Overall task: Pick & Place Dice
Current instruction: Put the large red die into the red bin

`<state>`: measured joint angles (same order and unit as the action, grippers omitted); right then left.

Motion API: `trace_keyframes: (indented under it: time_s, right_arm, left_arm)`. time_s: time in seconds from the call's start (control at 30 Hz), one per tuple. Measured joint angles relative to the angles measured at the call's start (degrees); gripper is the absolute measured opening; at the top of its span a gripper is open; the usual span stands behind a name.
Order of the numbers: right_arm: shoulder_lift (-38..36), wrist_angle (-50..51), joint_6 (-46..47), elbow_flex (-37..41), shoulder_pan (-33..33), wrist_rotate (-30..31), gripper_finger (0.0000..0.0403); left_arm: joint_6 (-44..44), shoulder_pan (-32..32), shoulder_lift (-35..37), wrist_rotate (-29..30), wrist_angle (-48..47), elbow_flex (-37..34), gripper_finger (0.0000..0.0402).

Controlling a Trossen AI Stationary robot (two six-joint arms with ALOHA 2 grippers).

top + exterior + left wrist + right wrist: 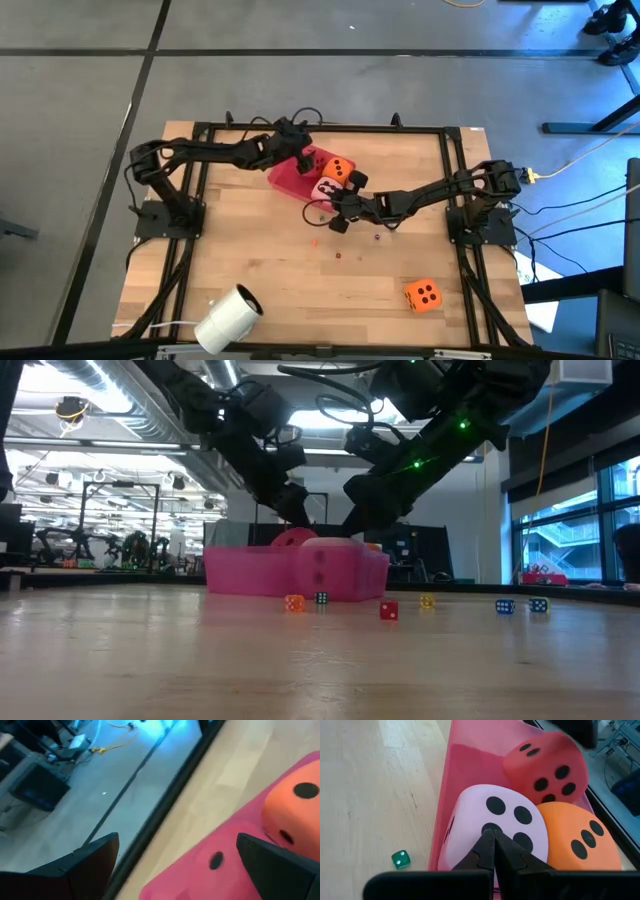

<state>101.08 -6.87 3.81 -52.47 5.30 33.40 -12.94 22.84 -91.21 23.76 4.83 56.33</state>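
Wooden tabletop (260,270) carries everything. Near its far edge sits a pink tray (470,765), partly hidden by both arms from above. Inside the tray are three big soft dice: a pink die (490,827), an orange die (575,837) touching it, and a red die (547,767) behind them. In the low view the tops of the pink and red dice show over the tray wall. A second orange die (423,294) lies alone, close to the near right corner of the tabletop. A white roll (228,318) lies at the near edge, toward the left, partly cut off.

Left gripper (175,865) hangs over the far side of the tray, its fingers spread wide with nothing between them. Right gripper (494,851) is at the near side of the tray, its fingers pressed together, tips against the pink die, holding nothing.

Tiny dice (389,610) are scattered on the wood near the tray; some of their pips can be seen
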Motion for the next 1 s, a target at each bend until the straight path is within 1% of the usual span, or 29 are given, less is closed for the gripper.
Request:
trace_keyframes:
  time_s: [0.17,0.27,0.37,0.47,0.57,0.67,0.73,0.87,0.93,1.0]
  right_arm:
    - [0.0,0.02,0.0,0.0,0.0,0.03,0.0]
    - [0.0,0.03,0.02,0.0,0.0,0.02,0.0]
    - [0.0,0.02,0.03,0.0,0.0,0.03,0.0]
    - [0.0,0.02,0.04,0.0,0.0,0.03,0.0]
    - [0.0,0.02,0.05,0.0,0.0,0.03,0.0]
    - [0.0,0.02,0.07,0.0,0.0,0.03,0.0]
    - [0.0,0.02,0.09,0.0,0.0,0.01,0.0]
    - [0.0,-0.09,0.2,-0.02,-0.04,-1.37,0.0]
    - [0.0,-0.17,0.2,-0.04,-0.04,-1.97,0.0]
    - [0.0,-0.17,0.45,-0.04,-0.04,-2.01,0.0]
  left_arm:
    - [-0.33,-4.2,7.11,2.06,-2.47,0.12,0.04]
    - [0.71,-6.87,10.11,1.73,-10.49,0.14,0.04]
    - [4.78,-9.12,11.15,1.85,-19.54,0.12,0.04]
    - [8.83,-10.58,10.61,2.23,-27.22,0.05,0.04]
    - [11.57,-11.38,8.99,4.7,-29.55,0.03,0.04]
    - [10.26,-10.97,7.41,10.44,-26.98,0.03,0.04]
    - [7.16,-10.43,6.53,13.26,-21.43,0.03,0.04]
    - [0.67,-7.71,5.97,13.99,-6.64,0.08,0.04]
    - [0.12,-5.23,5.31,13.76,-3.85,0.14,0.04]
    - [0.68,-2.86,4.45,13.6,-5.07,0.14,0.04]
